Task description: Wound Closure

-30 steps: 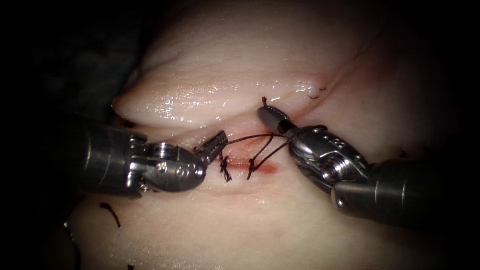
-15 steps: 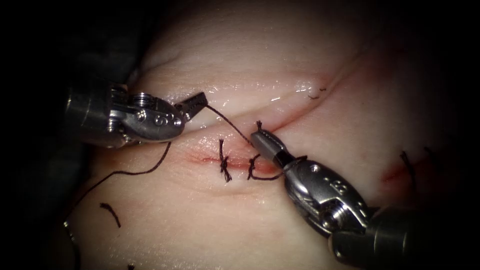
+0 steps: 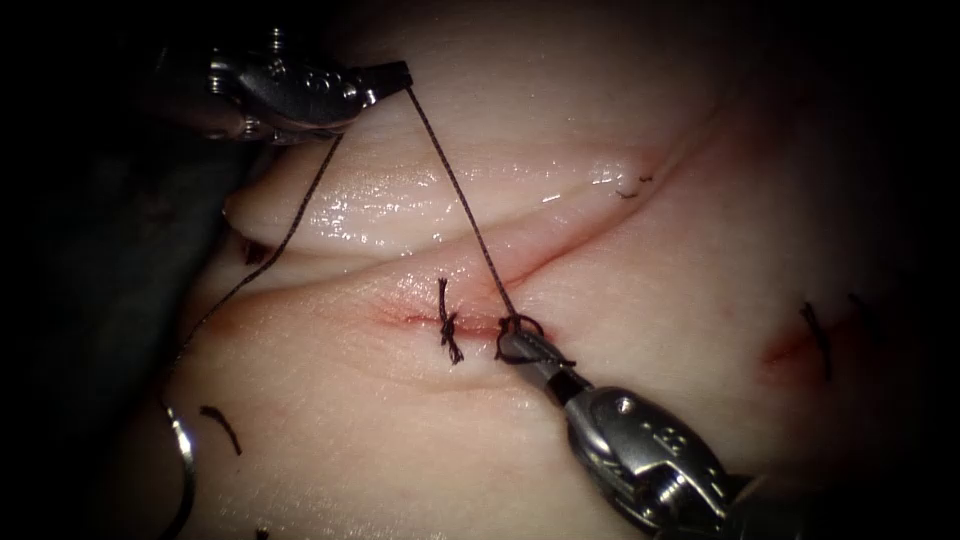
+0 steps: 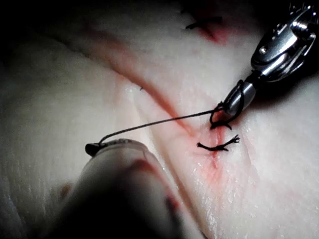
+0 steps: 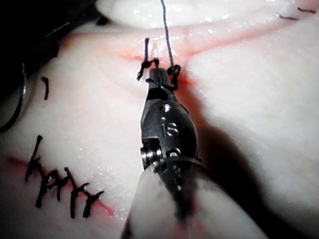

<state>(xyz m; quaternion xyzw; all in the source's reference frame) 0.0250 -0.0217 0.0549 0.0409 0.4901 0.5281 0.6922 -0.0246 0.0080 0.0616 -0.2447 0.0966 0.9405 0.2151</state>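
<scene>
A finished stitch (image 3: 447,330) crosses the cut (image 3: 420,318) just left of the knot (image 3: 517,326), loose cut ends of thread (image 3: 222,425) lie on the near tissue (image 3: 400,440), and the curved needle (image 3: 183,470) rests free at the near left, partly lost in shadow. The left tool (image 3: 395,74) reaches in at far left, fingers closed on the thread (image 3: 460,195), taut down to the knot. The right tool (image 3: 520,348) slants in from near right, its fingers clamped on thread at the knot.
</scene>
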